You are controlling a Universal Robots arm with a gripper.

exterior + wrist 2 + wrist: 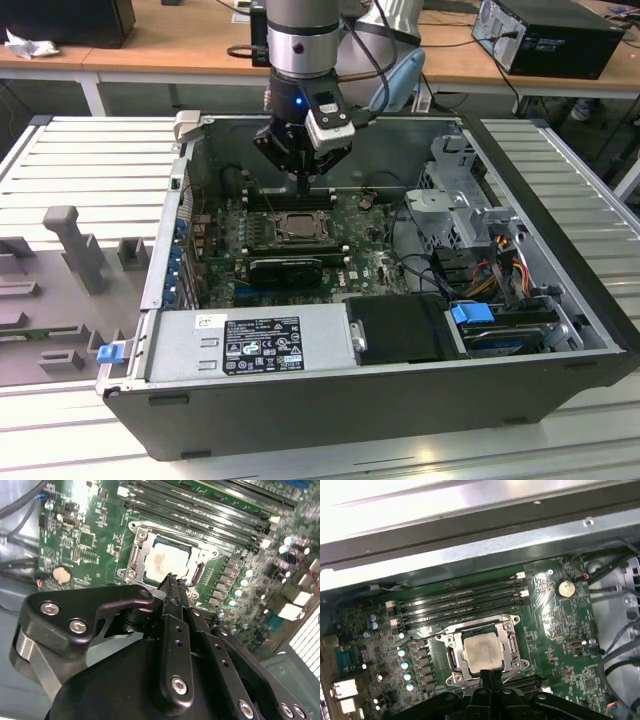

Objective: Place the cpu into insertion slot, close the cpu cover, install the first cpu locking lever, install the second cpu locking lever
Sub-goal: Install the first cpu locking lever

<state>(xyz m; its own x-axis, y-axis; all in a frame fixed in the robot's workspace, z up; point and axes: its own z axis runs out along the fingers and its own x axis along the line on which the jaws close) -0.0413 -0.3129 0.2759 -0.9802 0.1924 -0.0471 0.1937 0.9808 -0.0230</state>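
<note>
The cpu [481,650] lies flat in the insertion slot [297,227], its pale metal face up and the slot's centre hidden under it. The cpu cover [511,630] lies down around the chip as a grey frame, with the chip showing through its window; it also shows in the second wrist view as cpu [162,562] and cover [140,555]. A thin wire lever [420,639] runs along one side of the socket. My gripper [300,186] hangs above the socket's edge, fingers [172,587] pressed together with nothing between them; its tip [490,676] is in the air well above the cover's rim.
Long black memory slots [460,600] run beside the socket. A black graphics card [285,268] lies on the near side, then the power supply [250,340]. A drive cage [465,190] and cables [500,262] fill the exterior view's right. The case walls [180,190] enclose everything.
</note>
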